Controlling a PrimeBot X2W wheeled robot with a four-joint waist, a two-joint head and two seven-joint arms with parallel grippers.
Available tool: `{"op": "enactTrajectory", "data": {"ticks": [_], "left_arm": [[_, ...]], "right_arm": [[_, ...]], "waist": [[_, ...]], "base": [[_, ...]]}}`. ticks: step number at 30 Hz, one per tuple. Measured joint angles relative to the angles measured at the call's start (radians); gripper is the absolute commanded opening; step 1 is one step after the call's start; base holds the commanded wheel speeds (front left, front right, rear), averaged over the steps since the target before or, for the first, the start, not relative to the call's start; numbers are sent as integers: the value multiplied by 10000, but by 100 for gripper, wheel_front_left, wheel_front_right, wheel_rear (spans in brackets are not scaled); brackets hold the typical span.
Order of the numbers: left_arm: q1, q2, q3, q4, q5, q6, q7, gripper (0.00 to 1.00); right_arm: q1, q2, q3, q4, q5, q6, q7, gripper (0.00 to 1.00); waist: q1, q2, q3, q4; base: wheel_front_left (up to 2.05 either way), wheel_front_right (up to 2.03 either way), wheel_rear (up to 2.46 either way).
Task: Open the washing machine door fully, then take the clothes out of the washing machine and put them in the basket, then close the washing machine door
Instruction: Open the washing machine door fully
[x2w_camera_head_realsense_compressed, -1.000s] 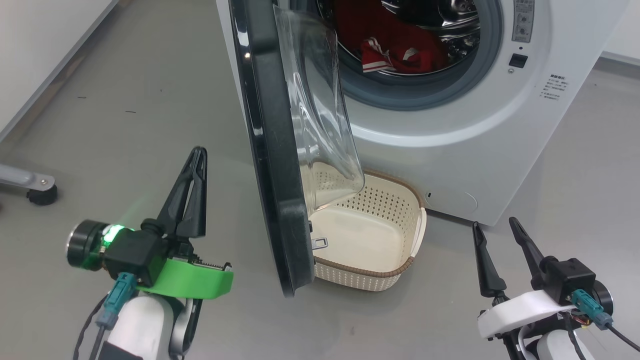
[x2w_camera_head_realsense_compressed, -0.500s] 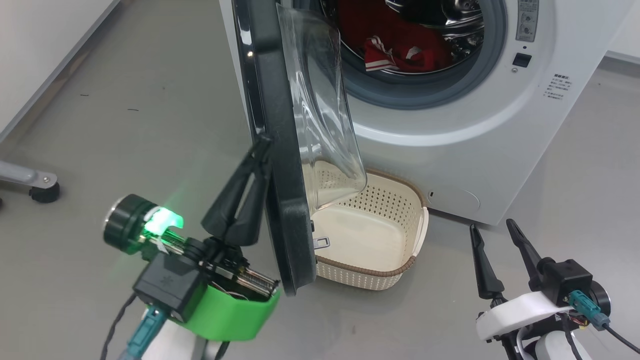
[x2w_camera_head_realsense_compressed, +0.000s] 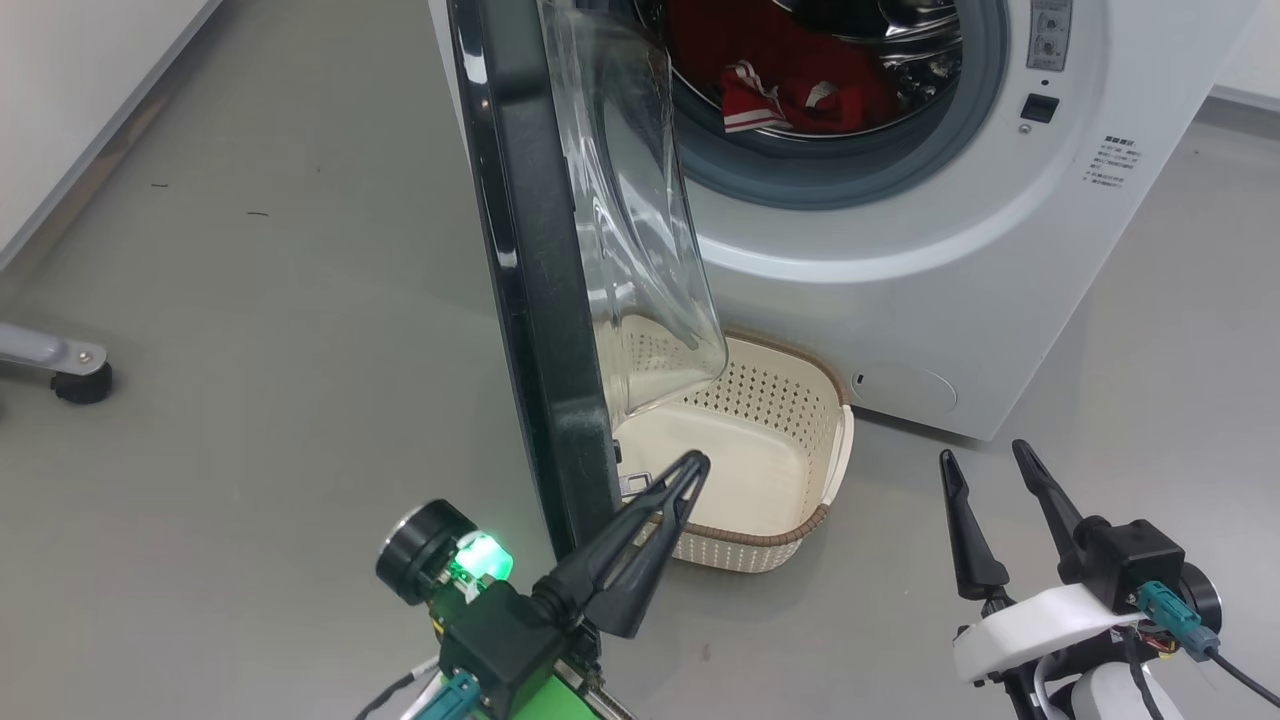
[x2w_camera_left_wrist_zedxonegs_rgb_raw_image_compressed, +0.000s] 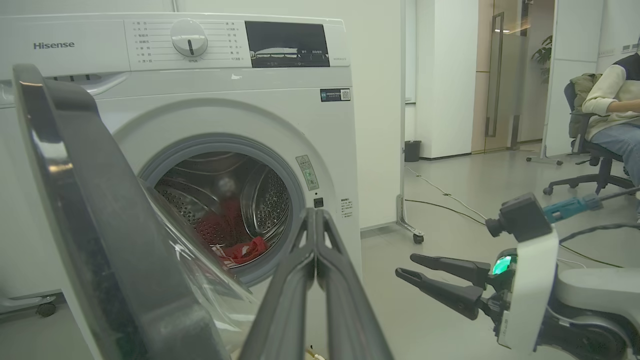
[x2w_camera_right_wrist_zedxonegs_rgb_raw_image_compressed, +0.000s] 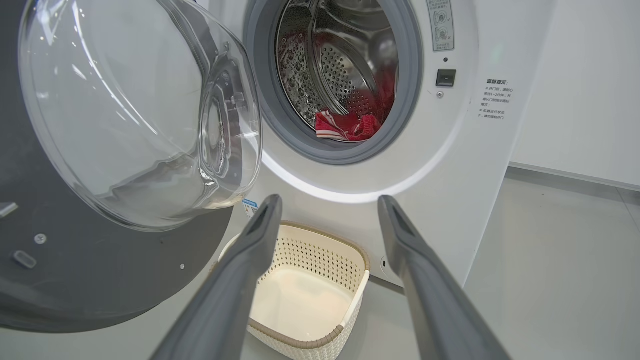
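Door: While it stands partly open, the large round glossy black washing machine door (x2w_camera_head_realsense_compressed: 530, 300) shows edge-on in the head view, running from 12 o'clock down to 6 o'clock. Its bulging clear glass bowl window (x2w_camera_head_realsense_compressed: 640, 250) faces the machine's mouth.
Clothes: The bright red jersey garment (x2w_camera_head_realsense_compressed: 790, 95) with white trim lies low inside the perforated steel drum (x2w_camera_right_wrist_zedxonegs_rgb_raw_image_compressed: 345, 55), at 12 o'clock in the head view.
Machine: The big white front-loading washing machine (x2w_camera_head_realsense_compressed: 900, 300) fills the 12 to 2 o'clock part of that view. A grey rubber gasket (x2w_camera_head_realsense_compressed: 800, 185) rings its mouth.
Basket: The small cream perforated plastic basket (x2w_camera_head_realsense_compressed: 770, 535) with a brown woven-look rim sits on the floor against the machine's front, at 6 o'clock from the mouth and partly under the door's glass.
Left: The left gripper (x2w_camera_head_realsense_compressed: 692, 465) comes in from 7 o'clock with its two long dark fingers pressed together and nothing between them. The tips show over the basket's near rim, just at the 3 o'clock side of the door's lower edge. Whether they touch the door cannot be told.
Right: The right gripper (x2w_camera_head_realsense_compressed: 985, 453) sits at 4 to 5 o'clock, its fingers spread wide with nothing between them, above the floor and well apart from the door.
Around: The smooth grey floor (x2w_camera_head_realsense_compressed: 250, 300) carries a black caster foot (x2w_camera_head_realsense_compressed: 80, 382) at 9 o'clock. In the left wrist view a person (x2w_camera_left_wrist_zedxonegs_rgb_raw_image_compressed: 612, 115) sits on a wheeled office chair (x2w_camera_left_wrist_zedxonegs_rgb_raw_image_compressed: 595, 165) at 3 o'clock.
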Motion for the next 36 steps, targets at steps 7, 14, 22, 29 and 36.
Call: {"op": "enactTrajectory", "data": {"ticks": [7,14,22,29,36], "left_arm": [[376,209,-652,717,-575,-86,838,0],[429,291,-426,1377,-907,-86,1195,0],[424,253,136,1783,-982,6,1189,0],[392,228,261,2006,-1118,17,1166,0],[310,184,366,2171,-1221,105,1045,0]], "right_arm": [[-5,19,-13,102,-86,82,0,100],[-8,42,-40,165,-128,113,0,100],[-10,65,-75,247,-169,176,0,100],[-14,79,-75,267,-267,219,0,100],[-21,107,-127,286,-267,257,0,100]], "waist": [[0,0,50,-50],[0,0,100,-133],[0,0,122,-214],[0,0,129,-272],[0,0,152,-300]], "base": [[0,0,0],[0,0,0],[0,0,0],[0,0,0],[0,0,0]]}}
